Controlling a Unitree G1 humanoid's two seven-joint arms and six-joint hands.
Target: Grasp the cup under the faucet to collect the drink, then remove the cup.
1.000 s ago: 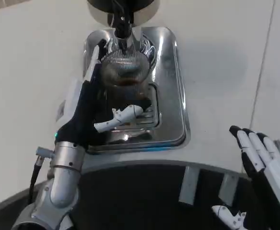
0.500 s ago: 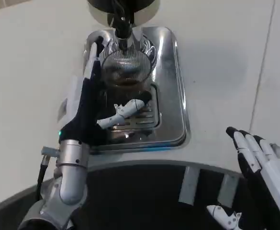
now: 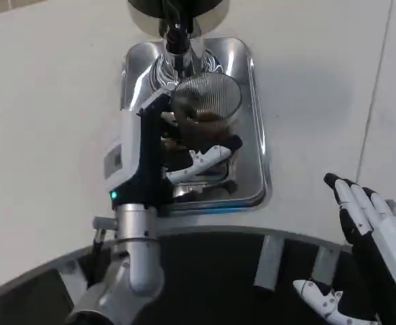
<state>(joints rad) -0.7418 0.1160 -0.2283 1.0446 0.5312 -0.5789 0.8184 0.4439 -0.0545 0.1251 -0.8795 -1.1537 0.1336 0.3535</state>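
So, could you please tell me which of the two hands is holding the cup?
The left hand grips the cup over the metal tray; the right hand is spread open, holding nothing.

White table (image 3: pixel 42 101) — smooth, pale, a thin seam running down its right side. A shiny steel drip tray (image 3: pixel 255 101) sits directly on it, at top centre. A dark curved edge (image 3: pixel 211 261) — bearing two grey tabs — borders the near side.

Clear ribbed glass cup (image 3: pixel 206 101) with brown drink; mirror-silver drip tray (image 3: pixel 255 135); black-and-chrome faucet (image 3: pixel 176 34) at twelve o'clock; white table (image 3: pixel 49 101); white-and-black left hand (image 3: pixel 158 152), right hand (image 3: pixel 374 237) alike.
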